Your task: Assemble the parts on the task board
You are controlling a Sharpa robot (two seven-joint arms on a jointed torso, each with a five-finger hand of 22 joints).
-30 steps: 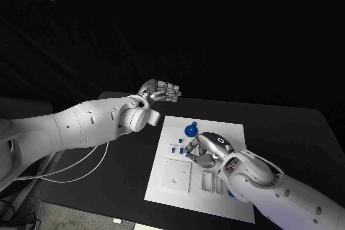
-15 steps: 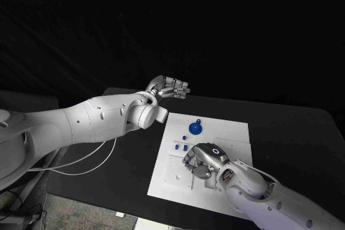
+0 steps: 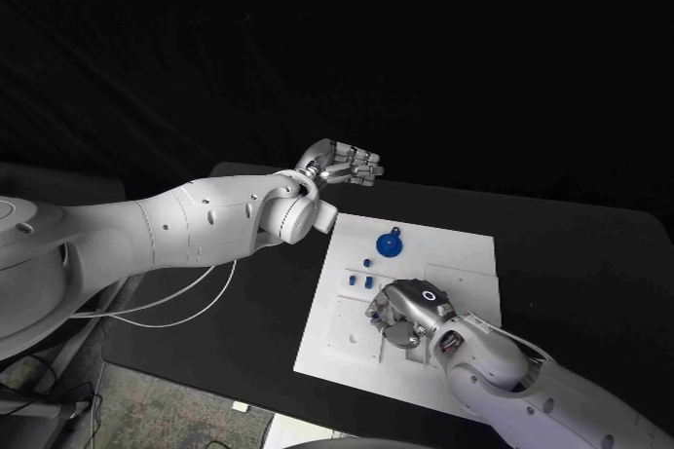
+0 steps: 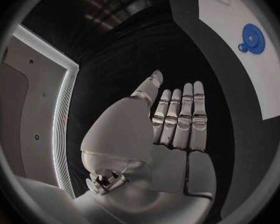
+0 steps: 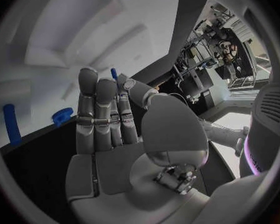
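Observation:
The white task board (image 3: 464, 259) lies on the black table. A round blue part (image 3: 390, 243) sits near its far edge, and that part (image 4: 252, 36) also appears in the left wrist view. Small blue parts (image 3: 361, 282) lie left of the middle. My right hand (image 3: 400, 313) hovers low over the board's centre. It pinches a small blue part (image 5: 114, 73) between thumb and fingertip. My left hand (image 3: 346, 164) is raised beyond the board's far left corner, fingers straight and side by side, holding nothing.
The board (image 5: 59, 40) has rectangular recesses just right of the middle of its near side (image 3: 352, 337). More blue parts (image 5: 11, 123) lie beside my right hand. Black table surface (image 3: 576, 264) stretches to the right of the board. A white cable (image 3: 183, 303) hangs under my left arm.
The head camera has shifted. My right hand has drawn back a little over the board, from beside the small blue parts toward the near side. My left hand stays raised.

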